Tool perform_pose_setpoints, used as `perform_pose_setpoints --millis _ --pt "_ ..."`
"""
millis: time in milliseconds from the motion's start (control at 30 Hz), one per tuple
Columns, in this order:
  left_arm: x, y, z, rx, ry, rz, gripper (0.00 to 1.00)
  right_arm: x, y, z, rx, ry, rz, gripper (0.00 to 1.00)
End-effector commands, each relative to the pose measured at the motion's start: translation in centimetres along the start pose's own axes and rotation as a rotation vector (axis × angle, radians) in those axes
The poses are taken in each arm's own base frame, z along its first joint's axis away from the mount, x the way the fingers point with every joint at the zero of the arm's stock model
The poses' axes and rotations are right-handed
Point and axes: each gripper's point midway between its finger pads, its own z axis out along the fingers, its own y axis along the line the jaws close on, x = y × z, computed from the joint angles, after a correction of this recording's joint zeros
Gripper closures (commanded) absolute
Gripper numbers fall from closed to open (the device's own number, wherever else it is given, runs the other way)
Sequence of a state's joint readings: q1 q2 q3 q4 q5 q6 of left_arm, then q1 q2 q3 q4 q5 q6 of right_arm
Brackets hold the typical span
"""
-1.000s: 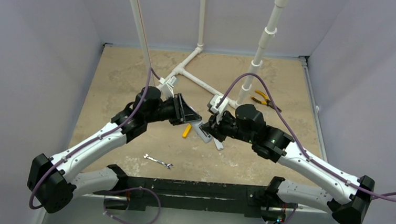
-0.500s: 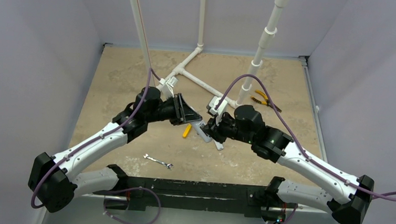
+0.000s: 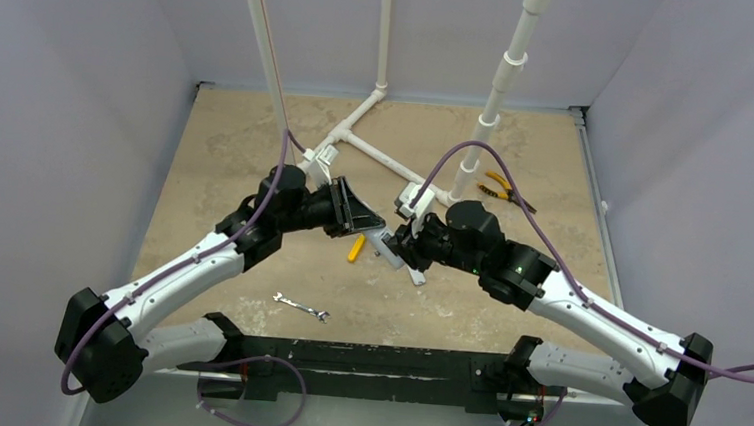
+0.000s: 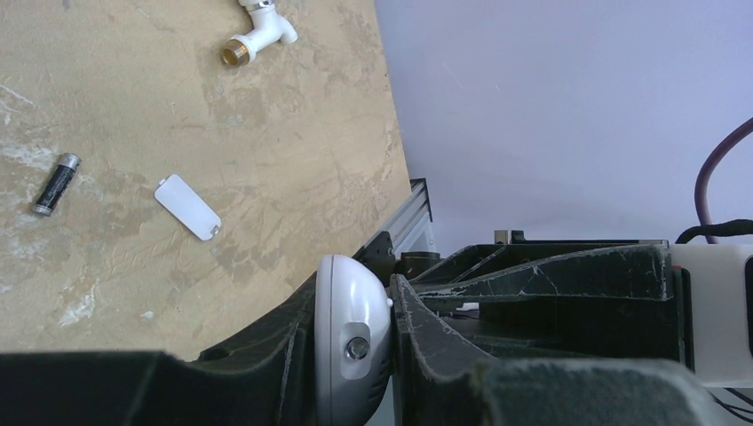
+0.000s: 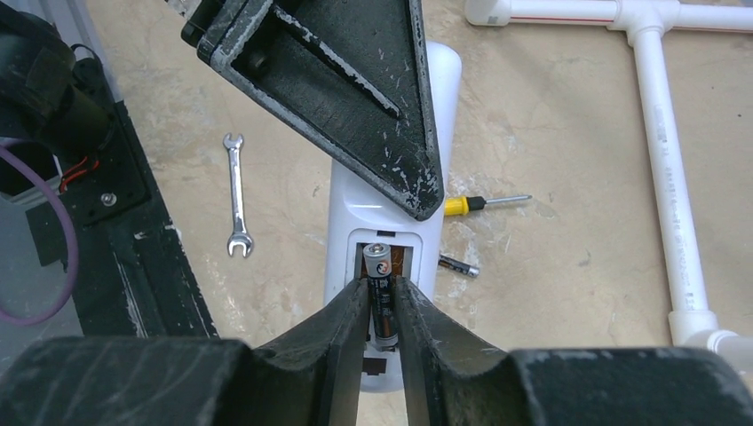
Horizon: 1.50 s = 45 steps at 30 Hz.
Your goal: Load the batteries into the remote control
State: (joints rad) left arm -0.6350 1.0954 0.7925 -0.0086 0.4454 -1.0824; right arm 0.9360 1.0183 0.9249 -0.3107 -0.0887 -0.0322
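Right pincer [image 5: 381, 288] flanks a battery [image 5: 383, 311] set in the open bay of the remote control [image 5: 346, 222]; whether its fingers [image 5: 351, 311] press it I cannot tell. Against a second ago both arms have barely moved, and the left pincer [image 4: 353, 306] stays clamped on the remote's rounded end. Battery print is too small to read. Both wrist views show a loose battery [image 4: 56, 184] on the bench [image 4: 266, 133]; only the left, a cover; only the right, a spanner [image 5: 236, 195].

No legible text, as I viewed it: lower centre, the battery [image 5: 380, 293] bore a round mark I could not read.
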Motion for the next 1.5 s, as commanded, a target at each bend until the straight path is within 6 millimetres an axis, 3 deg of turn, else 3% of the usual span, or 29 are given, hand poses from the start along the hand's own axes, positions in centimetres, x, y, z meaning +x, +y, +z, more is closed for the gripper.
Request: perform_pose_setpoints --millis 0,200,667,1467 --pt "-0.2 -4.6 -0.9 0.172 0.023 0.027 1.00 2.2 -1.6 -0.3 0.089 0.063 0.000 0.74" --pt "-0.2 -4.6 -0.7 0.176 0.031 0.026 1.00 2.0 -1.6 -0.5 0.090 0.052 0.000 0.67" --pt "-0.1 -4.4 -0.4 0.174 0.039 0.028 1.00 1.6 -1.7 -0.6 0.097 0.032 0.008 0.61" --pt "0.1 -3.9 0.2 0.166 0.055 0.018 1.00 -3.4 0.2 -3.3 0.012 -0.123 0.054 0.55"
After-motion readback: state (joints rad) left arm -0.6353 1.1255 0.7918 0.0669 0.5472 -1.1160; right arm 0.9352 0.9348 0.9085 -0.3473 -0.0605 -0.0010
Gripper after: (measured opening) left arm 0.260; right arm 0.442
